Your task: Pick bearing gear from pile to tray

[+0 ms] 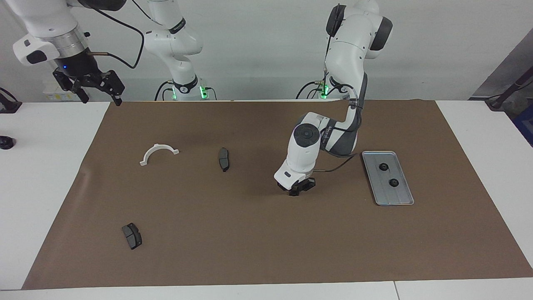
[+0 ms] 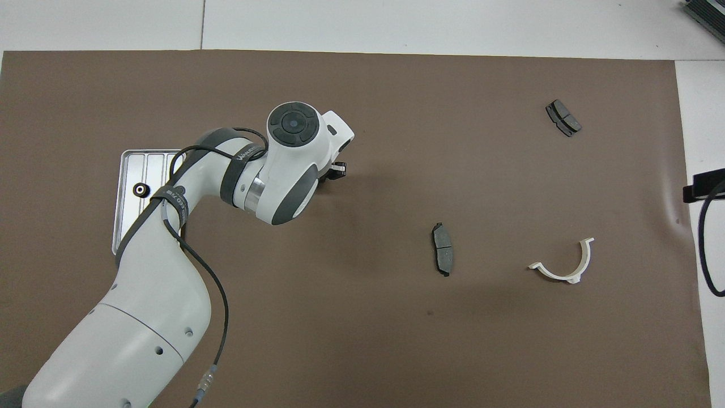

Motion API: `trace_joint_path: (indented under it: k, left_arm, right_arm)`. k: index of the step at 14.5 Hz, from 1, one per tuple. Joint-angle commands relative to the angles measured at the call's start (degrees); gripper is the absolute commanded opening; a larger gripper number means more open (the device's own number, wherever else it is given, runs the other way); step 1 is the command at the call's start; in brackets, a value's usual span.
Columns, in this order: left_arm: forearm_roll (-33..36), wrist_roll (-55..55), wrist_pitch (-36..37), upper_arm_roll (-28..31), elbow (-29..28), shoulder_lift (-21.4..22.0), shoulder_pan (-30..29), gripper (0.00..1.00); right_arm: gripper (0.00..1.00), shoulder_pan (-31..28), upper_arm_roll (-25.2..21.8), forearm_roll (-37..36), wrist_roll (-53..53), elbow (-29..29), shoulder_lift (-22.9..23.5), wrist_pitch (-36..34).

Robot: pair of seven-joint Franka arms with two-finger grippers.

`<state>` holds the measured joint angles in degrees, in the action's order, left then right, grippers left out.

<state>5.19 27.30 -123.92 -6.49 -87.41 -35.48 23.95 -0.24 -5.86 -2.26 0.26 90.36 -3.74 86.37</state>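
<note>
My left gripper is low over the middle of the brown mat, between the tray and the nearer brake pad; in the overhead view the arm's wrist covers most of it. No loose gear shows on the mat near it. The silver tray lies toward the left arm's end and holds two black gears; in the overhead view the tray shows one gear. My right gripper waits open and empty, raised over the mat's corner nearest the right arm.
A white half-ring and a dark brake pad lie mid-mat toward the right arm's end. A second brake pad lies farther from the robots.
</note>
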Motion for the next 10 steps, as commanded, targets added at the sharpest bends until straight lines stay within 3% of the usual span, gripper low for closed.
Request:
trace_joint_path:
  k: [1,4,10]
  left_arm:
    - [-0.09,-1.02,1.49,-0.18,-0.31,2.69,-6.0,0.1]
    - [-3.25,-7.75,1.66,-0.36,-0.39,4.53,-13.29,0.1]
    - [-4.66,-31.41,11.67,-0.27,-1.27,8.85,-27.89,0.1]
  right_arm:
    - [1.0,-0.2,0.94,-1.78,-1.58,-1.06,0.84,-1.55]
    - [1.0,-0.2,1.29,-0.9,-1.05,-0.18,0.76,-0.85]
    - [1.0,-0.29,1.21,1.91,2.28,0.7,0.32,0.3]
